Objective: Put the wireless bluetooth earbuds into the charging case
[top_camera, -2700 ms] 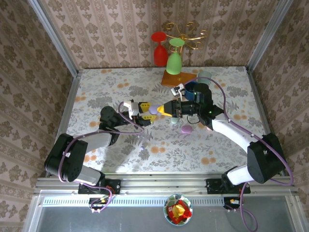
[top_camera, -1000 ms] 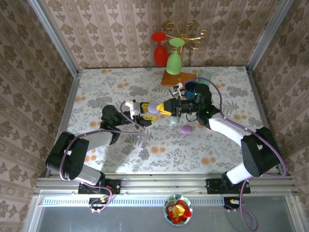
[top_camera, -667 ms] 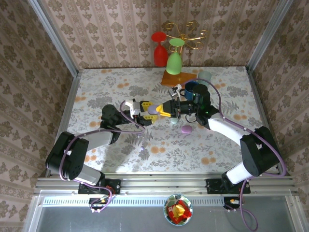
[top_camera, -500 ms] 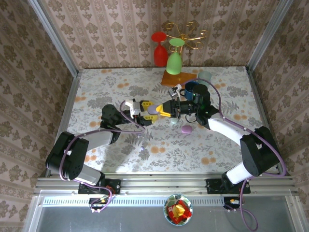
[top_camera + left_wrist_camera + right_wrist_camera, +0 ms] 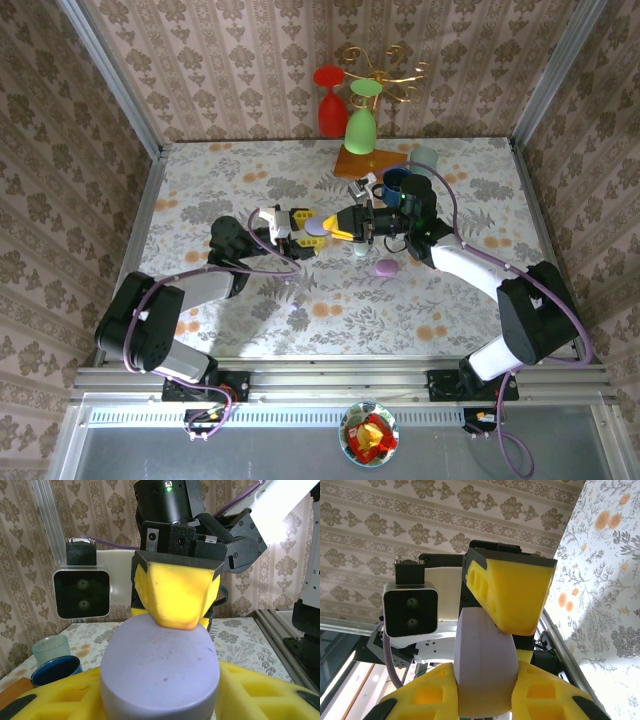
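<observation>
A lilac pebble-shaped charging case [image 5: 317,228] hangs above the middle of the table, held between both arms. My left gripper [image 5: 303,233] comes in from the left and is closing on it. In the left wrist view the case [image 5: 160,665] sits between my yellow foam fingers [image 5: 260,695]. My right gripper [image 5: 338,224] comes in from the right and is shut on the case's other end [image 5: 482,660]. The right gripper's closed yellow tips [image 5: 175,600] press the case's far edge. I cannot make out the earbuds.
A pink case [image 5: 386,267] lies on the flowered table to the right, below the right wrist. Behind it stand a blue cup [image 5: 395,185] and a pale teal cup [image 5: 425,157]. At the back are an orange mat [image 5: 365,162], a red goblet [image 5: 330,105], a green goblet [image 5: 360,120] and a gold rack [image 5: 385,65].
Since the earliest frame both grippers and the case have stayed in about the same place. Over the last second they have stayed almost still.
</observation>
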Motion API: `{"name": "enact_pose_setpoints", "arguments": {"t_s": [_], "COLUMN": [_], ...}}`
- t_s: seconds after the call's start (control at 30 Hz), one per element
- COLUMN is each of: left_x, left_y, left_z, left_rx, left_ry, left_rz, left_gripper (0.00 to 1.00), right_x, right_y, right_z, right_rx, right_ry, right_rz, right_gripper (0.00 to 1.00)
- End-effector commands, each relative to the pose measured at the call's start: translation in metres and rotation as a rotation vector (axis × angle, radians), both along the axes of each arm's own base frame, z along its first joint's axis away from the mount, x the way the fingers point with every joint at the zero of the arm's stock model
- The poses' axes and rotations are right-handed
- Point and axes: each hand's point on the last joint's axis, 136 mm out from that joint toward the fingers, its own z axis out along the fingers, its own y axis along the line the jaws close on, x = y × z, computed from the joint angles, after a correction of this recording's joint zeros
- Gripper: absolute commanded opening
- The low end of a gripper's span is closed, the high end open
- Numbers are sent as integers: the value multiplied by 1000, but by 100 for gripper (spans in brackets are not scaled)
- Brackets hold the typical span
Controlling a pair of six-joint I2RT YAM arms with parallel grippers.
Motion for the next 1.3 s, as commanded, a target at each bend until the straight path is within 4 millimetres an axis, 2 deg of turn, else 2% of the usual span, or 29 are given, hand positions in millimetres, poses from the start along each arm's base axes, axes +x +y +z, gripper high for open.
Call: {"name": "enact_pose_setpoints", "arguments": {"t_s": [0.0,0.2,0.23,0.27,0.4,0.47,0.57,0.73,0.87,0.93,1.13,1.27], "left_x": [-4,-4,-5,-5,-7,-7,-7,-7,-4,-5,-10,-16], "left_y": [-3,-3,-3,-3,-1,1,3,5,9,10,12,13], "left_z": [7,8,8,9,10,8,3,-2,-6,-7,-3,-3], "left_rx": [-11,-12,-13,-14,-16,-14,-8,-6,-7,-6,-7,-2], "left_ry": [-53,-65,-61,-55,-42,-22,18,110,189,204,203,177], "left_rz": [-32,-29,-29,-31,-31,-24,-17,-17,-3,-8,-22,-39], "left_gripper": [49,40,36,33,31,31,31,31,31,30,30,30], "right_x": [-3,-2,-2,-2,-3,-1,0,-4,-12,-11,6,14], "right_y": [2,2,2,2,-2,-7,-16,-20,-9,-5,3,1], "right_z": [5,6,6,6,4,1,-2,-2,-8,-9,-5,-1], "right_rx": [22,27,26,23,-22,-79,-187,-339,-538,-580,-586,-596], "right_ry": [-28,-20,-19,-24,-67,-128,-234,-578,-904,-971,-987,-972], "right_rz": [18,19,17,13,-14,-61,-124,-183,-144,-126,-176,-231], "right_gripper": [10,11,15,23,50,60,66,77,82,82,81,79]}}
